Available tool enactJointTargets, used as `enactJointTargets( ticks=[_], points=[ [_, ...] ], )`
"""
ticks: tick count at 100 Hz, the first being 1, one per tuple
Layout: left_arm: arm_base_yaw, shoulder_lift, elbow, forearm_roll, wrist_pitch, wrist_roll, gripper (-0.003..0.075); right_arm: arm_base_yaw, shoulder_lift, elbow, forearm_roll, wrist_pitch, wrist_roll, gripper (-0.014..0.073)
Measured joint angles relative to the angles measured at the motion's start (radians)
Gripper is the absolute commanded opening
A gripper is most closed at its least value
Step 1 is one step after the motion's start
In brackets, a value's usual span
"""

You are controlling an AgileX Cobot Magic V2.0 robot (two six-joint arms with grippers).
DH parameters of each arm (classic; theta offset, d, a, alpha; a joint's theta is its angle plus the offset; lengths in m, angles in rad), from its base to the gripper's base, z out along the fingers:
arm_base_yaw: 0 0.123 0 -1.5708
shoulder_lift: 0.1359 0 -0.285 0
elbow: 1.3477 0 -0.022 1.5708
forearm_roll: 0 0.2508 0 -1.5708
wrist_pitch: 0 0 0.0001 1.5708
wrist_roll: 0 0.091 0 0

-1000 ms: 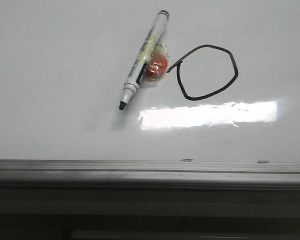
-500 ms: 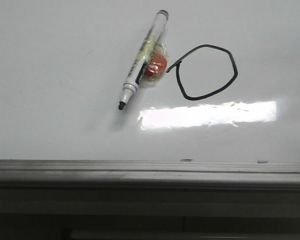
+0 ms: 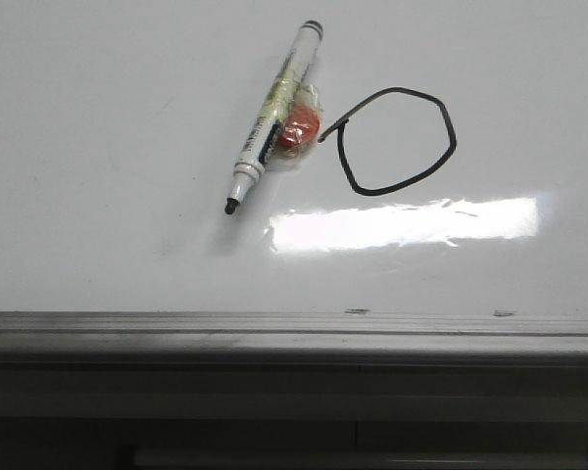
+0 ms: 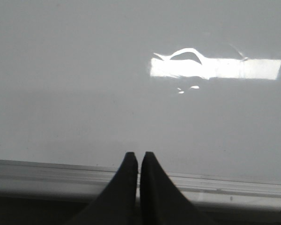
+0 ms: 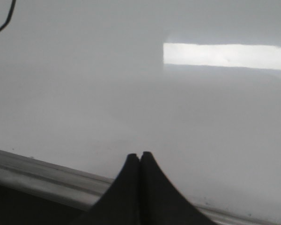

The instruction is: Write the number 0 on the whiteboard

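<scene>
Left gripper [image 4: 139, 155] and right gripper [image 5: 140, 155] — fingers pressed together, holding nothing — above the whiteboard [image 3: 98, 196].

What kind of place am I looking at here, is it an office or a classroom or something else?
Hard to say which room. It shows only a writing setup: a glossy whiteboard lying flat with a grey metal rail, an uncapped marker with a small red item in clear wrap against it, and a hand-drawn number 0.
</scene>
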Motion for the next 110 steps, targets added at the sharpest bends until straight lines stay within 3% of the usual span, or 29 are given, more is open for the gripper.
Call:
enactJointTargets(
  ticks=[41,110],
  points=[
    [0.0,0.0,0.0,0.0,0.0,0.0,-0.002,-0.055,-0.225,0.0,0.013,0.245,-0.005,-0.0069],
    [0.0,0.0,0.0,0.0,0.0,0.0,-0.002,-0.127,-0.27,0.0,0.015,0.252,-0.005,-0.0069]
  ],
)
